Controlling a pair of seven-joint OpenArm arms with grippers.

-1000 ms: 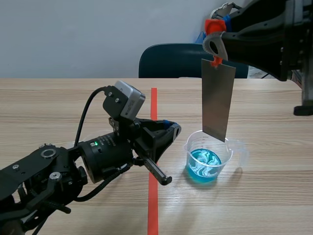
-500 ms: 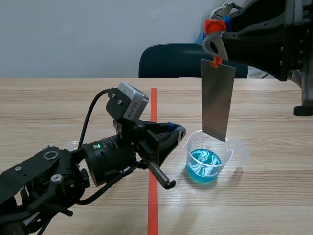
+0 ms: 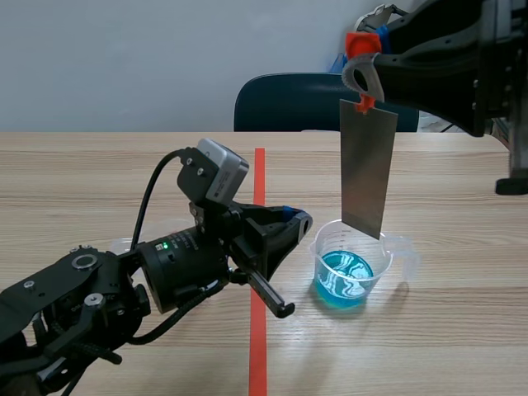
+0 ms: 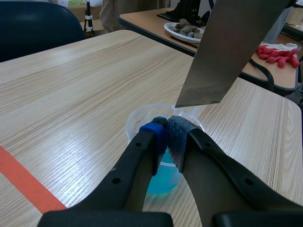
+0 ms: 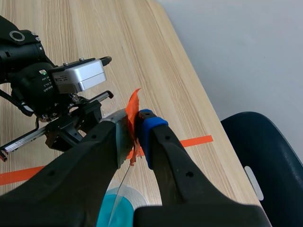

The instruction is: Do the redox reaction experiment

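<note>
Over that wooden worktop [image 3: 462, 330] your right end effector [image 5: 134, 124] pinches the metal strip [image 3: 368, 169] just above the cup [image 3: 351, 268] of blue liquid, so a swing, or your pressed-together left end effector [image 4: 165, 127] beside it, could tip it.

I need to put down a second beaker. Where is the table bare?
Bare table lies right of the beaker and beyond it toward the chair. Crowded: the left claw is beside the beaker and the metal sheet hangs over it.
</note>
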